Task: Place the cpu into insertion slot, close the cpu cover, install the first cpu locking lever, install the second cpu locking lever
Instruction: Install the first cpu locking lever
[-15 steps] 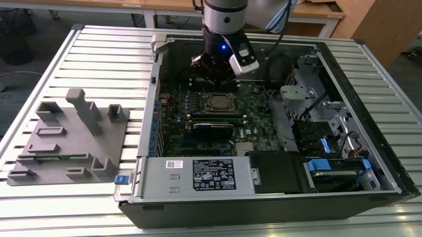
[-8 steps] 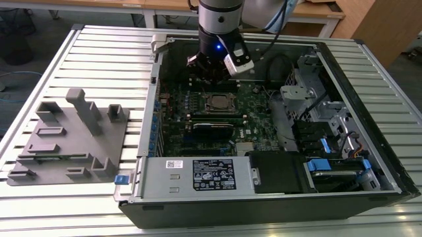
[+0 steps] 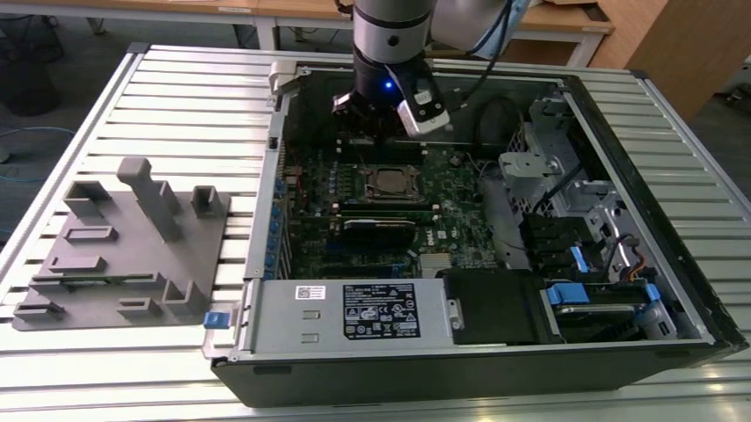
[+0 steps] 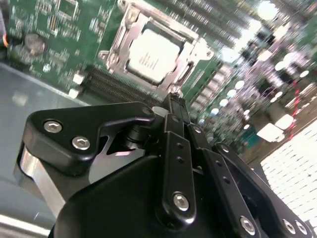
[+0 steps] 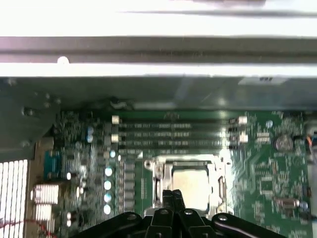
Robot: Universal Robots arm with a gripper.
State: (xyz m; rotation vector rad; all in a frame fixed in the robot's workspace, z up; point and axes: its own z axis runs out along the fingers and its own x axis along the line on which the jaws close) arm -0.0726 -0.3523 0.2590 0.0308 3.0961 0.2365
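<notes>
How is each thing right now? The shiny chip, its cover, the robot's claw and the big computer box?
cpu: lying flat in place, silvery top up.
cpu cover: down, framing the cpu.
gripper: shut, holding nothing, close to the cpu.
computer case: lying on its side, open, insides showing.
</notes>
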